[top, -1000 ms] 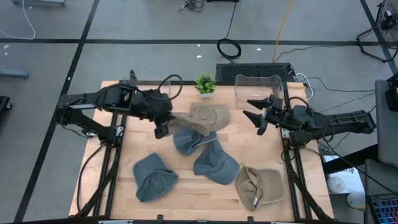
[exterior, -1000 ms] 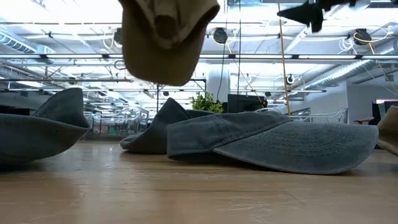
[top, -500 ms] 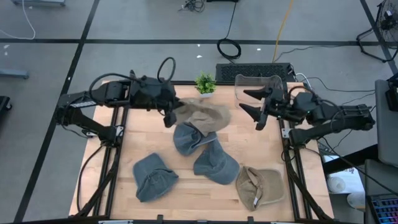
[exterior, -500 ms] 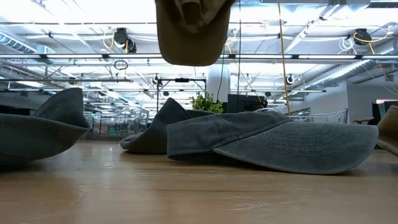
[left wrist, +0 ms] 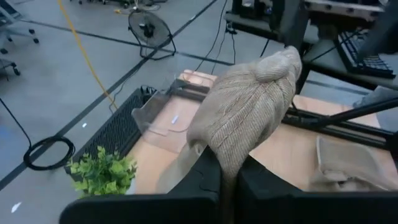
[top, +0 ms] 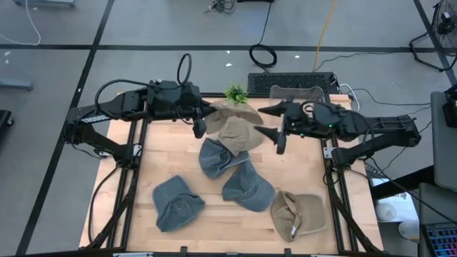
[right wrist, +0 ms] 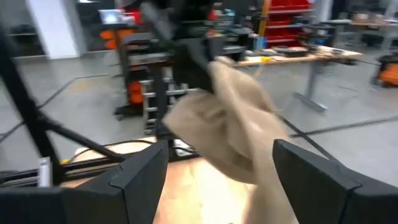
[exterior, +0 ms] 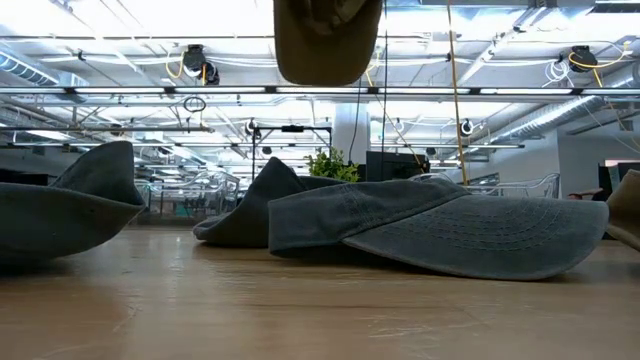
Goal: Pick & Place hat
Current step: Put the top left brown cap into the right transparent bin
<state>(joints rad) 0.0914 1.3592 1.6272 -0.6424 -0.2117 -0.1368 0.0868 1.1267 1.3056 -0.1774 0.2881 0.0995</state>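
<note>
A tan hat (top: 234, 123) hangs in the air above the table's far middle, and its lower part shows at the top of the low view (exterior: 326, 42). My left gripper (top: 201, 126) is shut on its left end. My right gripper (top: 274, 130) stands open just right of the hat and points at it. In the right wrist view the hat (right wrist: 236, 127) is ahead of the two spread fingers, and no touch shows. Three blue-grey hats (top: 218, 158) (top: 248, 187) (top: 176, 203) and a second tan hat (top: 298, 214) lie on the table. My left gripper pinches a gathered fold of the hat's cloth (left wrist: 225, 163) between its two fingers (left wrist: 202, 177). The fingers come from the table's left, slanting slightly down. The hat is lifted clear of the table and bulges out beyond the fingertips toward the right arm.
A clear plastic bin (top: 296, 93) stands at the table's far edge behind my right arm, and a small green plant (top: 235, 93) stands beside it. The blue-grey hats lie below the lifted hat. Bare wood shows at the table's left (top: 161, 153) and right (top: 300, 164).
My left gripper has risen and swung toward the far edge, tipping up toward level. The tan hat has gone with it, higher above the blue-grey hats. My right gripper has risen and moved toward the table's left, close to the hat, and has stayed open.
</note>
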